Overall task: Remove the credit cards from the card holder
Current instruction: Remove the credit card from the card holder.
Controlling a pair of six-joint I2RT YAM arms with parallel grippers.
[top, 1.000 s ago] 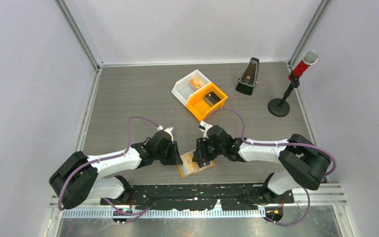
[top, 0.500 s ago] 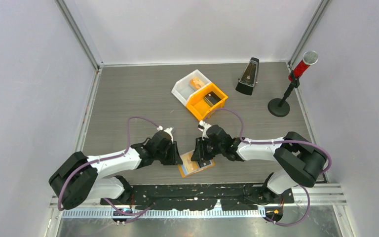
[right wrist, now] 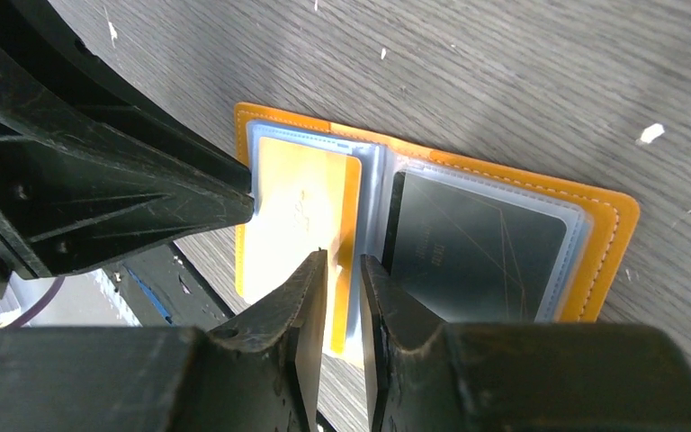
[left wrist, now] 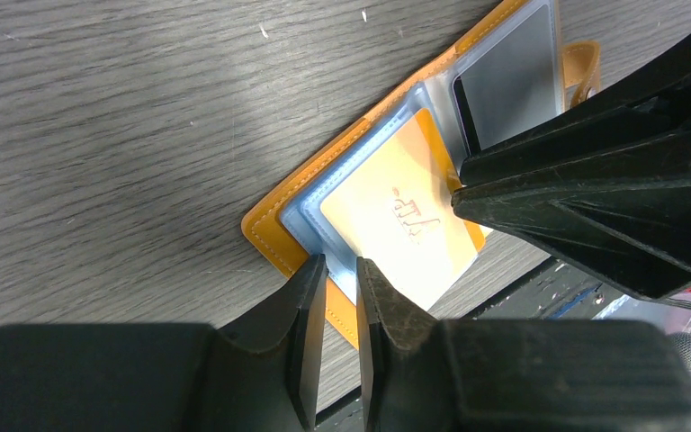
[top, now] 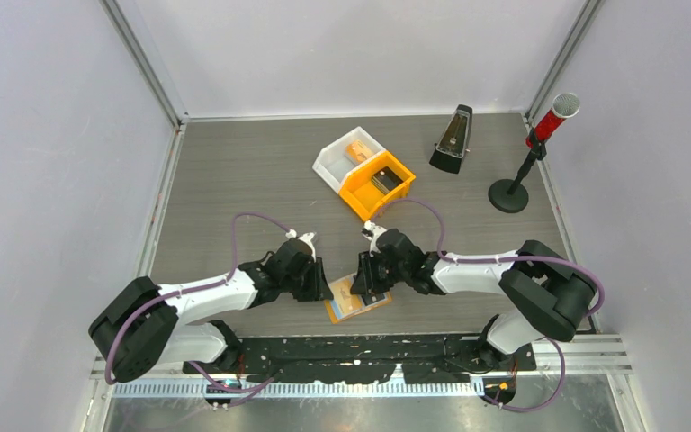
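Lying opened flat at the near edge of the desk (top: 234, 180), the card holder (right wrist: 607, 234) is found between the two arms, with both pincers brought down on it. Two cards are seen in its clear sleeves: a pale orange card (right wrist: 292, 193) on the page toward the left arm and a dark card (right wrist: 477, 243) on the page toward the right arm. The right pincer (right wrist: 344, 270) is nearly closed, and the narrow slit between its fingers is placed over the pale orange card's inner long edge, beside the fold. The left pincer (left wrist: 340, 274) is likewise drawn to a narrow slit, its tips set at the holder's outer border on the same page. Whether either pair of fingers truly clamps anything cannot be told, since the tips hide the contact.

The coming move is judged to turn on one relation. The pale orange card's long axis runs across the right pincer's line of reach, its near end pointing toward the desk's near edge. The right arm is therefore better placed, and a straight pull across that axis would be called for while the holder is pinned by the left pincer.
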